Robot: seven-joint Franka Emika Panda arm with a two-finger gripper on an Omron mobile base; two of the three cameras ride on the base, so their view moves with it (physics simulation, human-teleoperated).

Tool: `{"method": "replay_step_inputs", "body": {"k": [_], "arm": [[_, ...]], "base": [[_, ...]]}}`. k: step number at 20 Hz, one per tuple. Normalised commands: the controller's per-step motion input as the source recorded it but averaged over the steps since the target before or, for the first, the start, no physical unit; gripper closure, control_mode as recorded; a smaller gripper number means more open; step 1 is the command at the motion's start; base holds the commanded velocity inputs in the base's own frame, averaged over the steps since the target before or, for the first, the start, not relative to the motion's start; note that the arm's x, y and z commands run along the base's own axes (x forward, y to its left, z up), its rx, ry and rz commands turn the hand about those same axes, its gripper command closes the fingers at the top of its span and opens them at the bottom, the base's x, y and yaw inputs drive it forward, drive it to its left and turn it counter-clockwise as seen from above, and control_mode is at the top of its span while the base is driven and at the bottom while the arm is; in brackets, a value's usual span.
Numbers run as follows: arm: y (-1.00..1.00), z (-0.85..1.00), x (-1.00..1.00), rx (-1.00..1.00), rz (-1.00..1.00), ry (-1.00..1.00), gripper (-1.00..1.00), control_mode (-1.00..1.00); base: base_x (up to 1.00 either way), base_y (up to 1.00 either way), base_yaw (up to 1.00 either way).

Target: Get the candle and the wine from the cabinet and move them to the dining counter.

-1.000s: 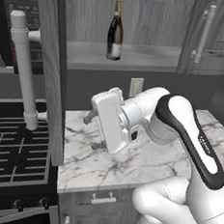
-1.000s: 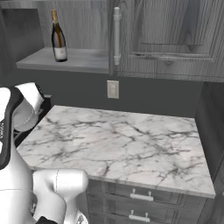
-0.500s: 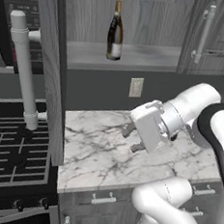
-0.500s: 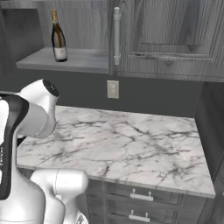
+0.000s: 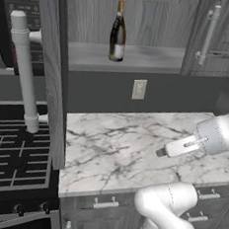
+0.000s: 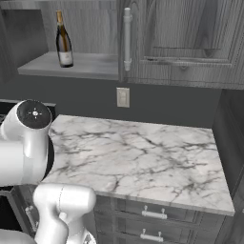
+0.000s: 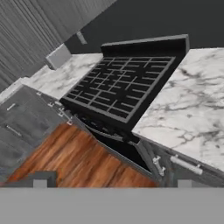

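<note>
Left base view puts the arm low at the right, reaching out over the front right part of the marble table (image 5: 113, 151), with the fingers (image 5: 161, 152) well above the slab and pointing left toward the stove (image 5: 8, 161). Hand view shows the fingers (image 7: 40, 183) set wide apart with nothing between them; they face the stove (image 7: 122, 83) and the wood floor (image 7: 78, 162) in front of it, not the wine.

Drawers (image 5: 103, 204) with short pale handles sit under the table's front edge. Left of the table is the black stove grate. Rising at the table's left edge is the cabinet's opened door (image 5: 51, 71), with its long pale handle (image 5: 23, 68) on the stove side.

Behind the table, an outlet (image 5: 138, 89) is on the dark wall. Above that, over the table's back edge, is the cabinet (image 5: 141, 59), its shelf exposed. The wine (image 5: 118, 32) stands upright on that shelf, above the table's rear left and slightly left of the outlet. It is well apart from the fingers: higher, farther back and to their left.

Right base view shows the wine (image 6: 63, 40) upright on the cabinet (image 6: 181, 43) shelf, left of a closed door, high above the table (image 6: 143, 157).
</note>
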Motion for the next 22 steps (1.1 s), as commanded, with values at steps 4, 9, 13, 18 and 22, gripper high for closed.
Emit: {"method": "replay_step_inputs", "body": {"k": [4, 9, 13, 18, 22], "arm": [[-0.52, 0.06, 0.06, -0.12, -0.12, -0.48, -1.0, -1.0], [-0.48, 0.14, 0.34, -0.1, -0.1, -0.39, -1.0, -1.0], [-0.47, 0.04, 0.37, -0.06, -0.09, -0.41, -1.0, -1.0], [-0.51, 0.0, 0.42, -0.03, -0.1, -0.4, -1.0, -1.0], [-0.5, 0.0, 0.54, 0.01, -0.04, -0.32, -1.0, -1.0]], "base": [[0.0, 0.0, 0.0], [0.0, 0.0, 0.0], [0.0, 0.0, 0.0], [0.0, 0.0, 0.0], [0.0, 0.0, 0.0]]}}
